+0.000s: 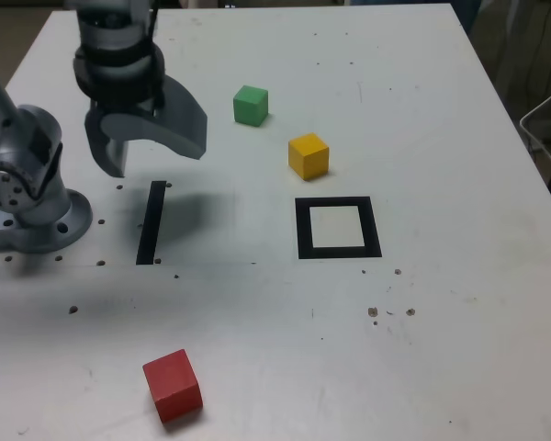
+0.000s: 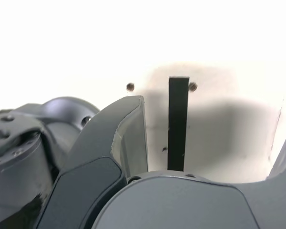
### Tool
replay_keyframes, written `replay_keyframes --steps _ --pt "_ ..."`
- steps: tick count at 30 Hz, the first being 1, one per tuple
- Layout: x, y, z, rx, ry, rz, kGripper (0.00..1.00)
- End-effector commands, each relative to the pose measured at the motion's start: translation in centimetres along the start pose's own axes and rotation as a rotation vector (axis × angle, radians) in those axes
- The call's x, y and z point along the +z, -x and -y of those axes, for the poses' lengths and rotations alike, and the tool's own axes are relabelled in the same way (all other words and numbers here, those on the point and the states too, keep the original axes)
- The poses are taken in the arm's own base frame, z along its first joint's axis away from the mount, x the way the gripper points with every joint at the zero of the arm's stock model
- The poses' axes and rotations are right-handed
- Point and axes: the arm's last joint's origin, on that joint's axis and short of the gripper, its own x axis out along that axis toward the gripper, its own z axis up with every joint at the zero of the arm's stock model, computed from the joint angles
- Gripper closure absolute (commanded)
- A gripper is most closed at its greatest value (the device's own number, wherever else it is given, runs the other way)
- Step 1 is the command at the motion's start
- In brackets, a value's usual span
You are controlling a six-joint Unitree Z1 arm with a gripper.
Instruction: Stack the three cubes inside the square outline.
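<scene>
Exterior view shows zero stacking so far: square outline (image 1: 375, 228) still needs all three. Green cube (image 1: 251, 107) and yellow cube (image 1: 309, 156) sit beyond it, red cube (image 1: 174, 386) well apart. Fingers (image 1: 158, 163) wide open, holding nothing.

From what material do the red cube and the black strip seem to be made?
The red cube looks like matte plastic or painted wood: plain, even faces without clear grain. The strip is probably dull tape, as it seems flat and thin with straight edges.
</scene>
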Motion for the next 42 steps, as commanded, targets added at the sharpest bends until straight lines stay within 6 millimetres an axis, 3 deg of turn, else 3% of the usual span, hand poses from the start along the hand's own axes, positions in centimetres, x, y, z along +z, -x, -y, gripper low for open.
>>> replay_keyframes --steps 1,9,25,34,42 --pt "0.0 0.2 0.1 -0.027 0.001 -0.002 0.01" --pt "-0.1 0.7 1.6 -0.139 -0.007 -0.003 0.01" --pt "0.1 3.6 7.6 -0.226 0.093 -0.009 0.01" --pt "0.3 5.3 12.5 -0.241 0.082 0.013 0.01" --pt "0.0 5.4 17.0 -0.227 0.032 -0.008 0.02"
